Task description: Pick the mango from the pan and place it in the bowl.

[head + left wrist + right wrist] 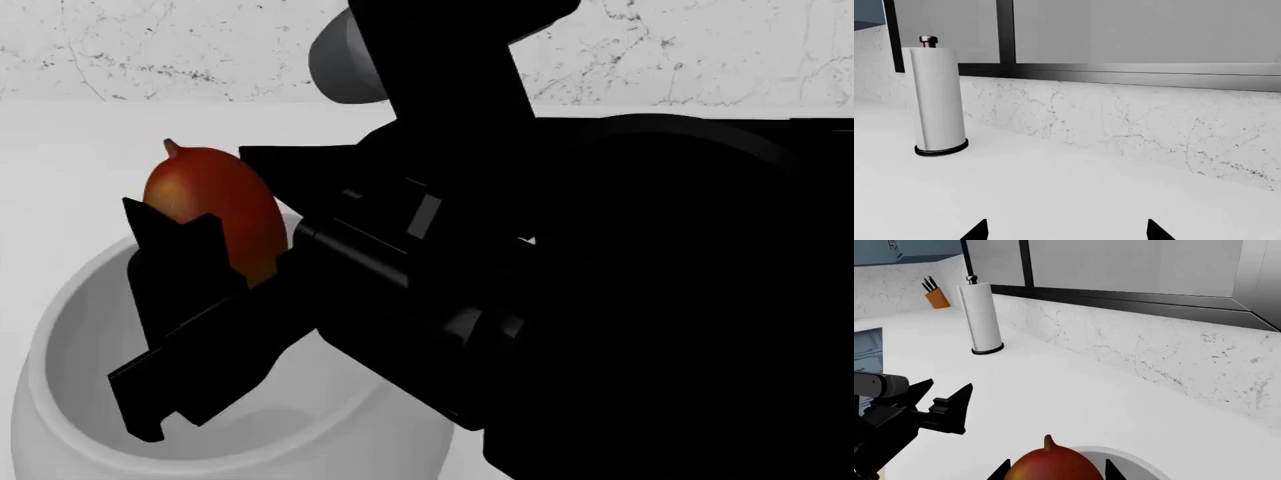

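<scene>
Right gripper [220,250] nearest, fingers clamped on the mango [214,205], held just above the bowl [80,400] mouth. Left gripper [944,405] beyond the bowl, fingers apart, holding nothing. Paper towel roll [982,320] farther off, by the backsplash [1154,360].

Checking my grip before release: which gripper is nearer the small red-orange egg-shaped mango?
Right. The right gripper is shut on the mango above the light-grey bowl; the left gripper hangs open, well off to the side.

White marble-look countertop [1074,390]; light-grey rounded bowl [80,400] stands near, white paper-towel roll [983,320] and wooden knife block [937,297] far left.
</scene>
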Motion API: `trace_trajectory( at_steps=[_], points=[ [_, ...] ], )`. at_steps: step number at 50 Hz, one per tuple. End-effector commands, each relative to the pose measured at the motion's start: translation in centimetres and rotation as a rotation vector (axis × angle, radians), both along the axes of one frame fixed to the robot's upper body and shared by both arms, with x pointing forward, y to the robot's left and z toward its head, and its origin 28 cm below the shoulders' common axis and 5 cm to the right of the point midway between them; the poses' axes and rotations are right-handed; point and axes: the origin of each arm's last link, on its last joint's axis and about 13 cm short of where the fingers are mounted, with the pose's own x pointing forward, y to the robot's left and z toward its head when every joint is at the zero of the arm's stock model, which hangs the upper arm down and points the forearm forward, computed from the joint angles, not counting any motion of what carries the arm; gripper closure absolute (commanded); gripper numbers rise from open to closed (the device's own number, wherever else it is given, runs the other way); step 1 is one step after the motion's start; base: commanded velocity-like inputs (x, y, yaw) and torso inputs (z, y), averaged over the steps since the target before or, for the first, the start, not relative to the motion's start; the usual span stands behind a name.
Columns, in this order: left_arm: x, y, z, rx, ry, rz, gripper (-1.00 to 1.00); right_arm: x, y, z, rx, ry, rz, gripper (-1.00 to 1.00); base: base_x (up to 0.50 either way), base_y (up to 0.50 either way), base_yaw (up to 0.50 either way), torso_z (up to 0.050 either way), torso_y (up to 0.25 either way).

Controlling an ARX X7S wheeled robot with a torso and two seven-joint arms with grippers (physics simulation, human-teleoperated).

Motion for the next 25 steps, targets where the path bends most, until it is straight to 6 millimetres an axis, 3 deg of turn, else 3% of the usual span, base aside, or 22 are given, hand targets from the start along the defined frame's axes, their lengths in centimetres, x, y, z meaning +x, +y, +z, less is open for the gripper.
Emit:
trace_trajectory(
  at_steps=[1,25],
  points=[
    [-0.04,0.09,-0.36,-0.007,0.002,0.003,-1.00,0.46,0.19,-0.28,-0.007,-0.013,0.010,1.00,0.00,0.00,0.00,0.000,0.000],
    [0.25,0.29,-0.89,-0.025,0.000,0.002,-1.00,0.38,0.52,-0.32,-0.056,0.000,0.002,1.00,0.00,0.00,0.00,0.000,0.000]
  ],
)
